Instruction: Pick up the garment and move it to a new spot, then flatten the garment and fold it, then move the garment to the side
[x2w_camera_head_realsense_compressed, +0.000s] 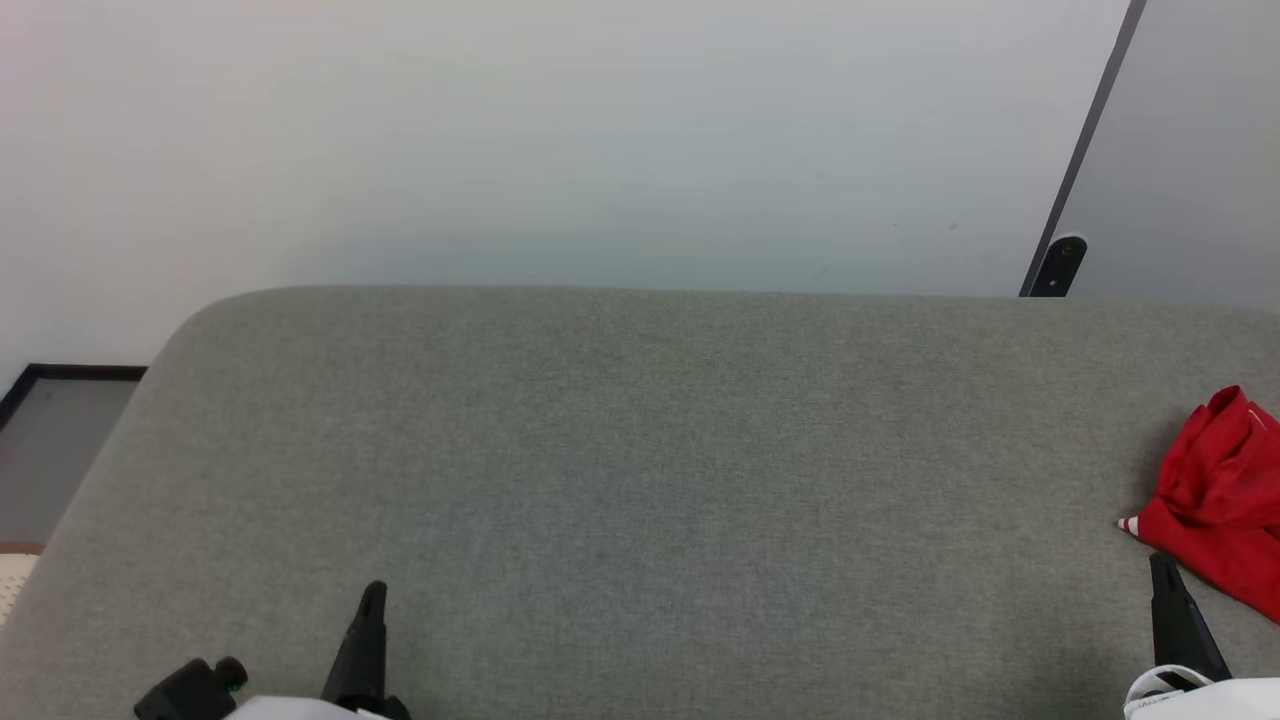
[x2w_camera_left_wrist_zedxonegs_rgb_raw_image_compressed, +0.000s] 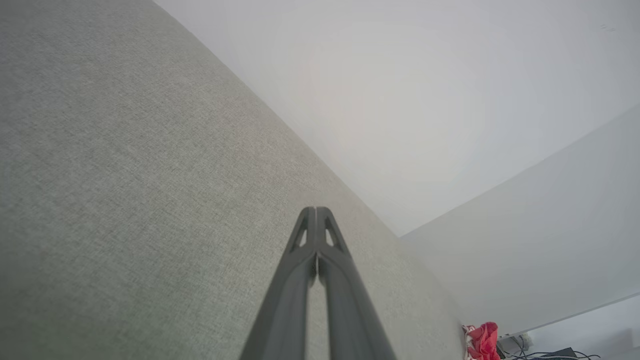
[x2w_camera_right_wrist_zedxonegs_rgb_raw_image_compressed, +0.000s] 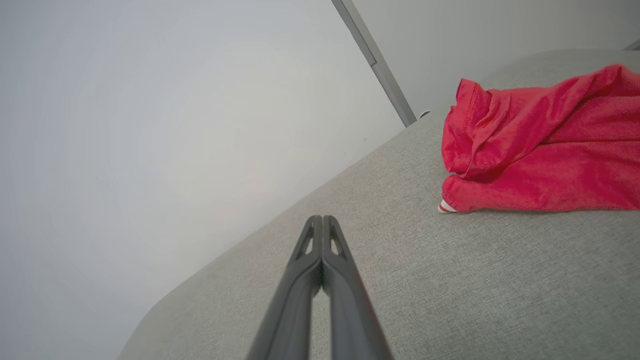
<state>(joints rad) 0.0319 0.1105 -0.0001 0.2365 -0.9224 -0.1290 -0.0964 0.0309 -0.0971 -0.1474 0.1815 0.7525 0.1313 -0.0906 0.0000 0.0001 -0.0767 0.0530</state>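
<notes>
Well, the left claw (x2w_camera_left_wrist_zedxonegs_rgb_raw_image_compressed: 316, 212) is pressing its two dark fingers flat against each other, clenched on nothing, and is hovering low over the near left part of the gray cushion (x2w_camera_head_realsense_compressed: 640, 450). The right claw (x2w_camera_right_wrist_zedxonegs_rgb_raw_image_compressed: 322, 220) is doing the same over the cushion's near right part, clenched and empty, with its tip pointing just short of the shirt (x2w_camera_right_wrist_zedxonegs_rgb_raw_image_compressed: 540, 150). Neither is touching the cloth. My guess is that both are sitting tucked and slim like this because no grip is being asked of them at this instant.

The shirt is lying in a rumpled red heap at the cushion's right side, and a bit of striped trim (x2w_camera_head_realsense_compressed: 1128, 525) is peeking out on the side facing the cushion's middle. A heap resting at the cushion's side is fitting two readings. It may be a shirt waiting to be lifted to a new spot, or one already folded and pushed aside. The layers are looking bunched rather than squared, yet that is not settling it.

Much is being lost. The head view is cutting off the shirt's right part, so I am not making out its sleeves, any lettering, or whether it is reaching past the cushion's edge. From the left wrist the shirt is showing as a tiny red scrap at the cushion's far end.
</notes>
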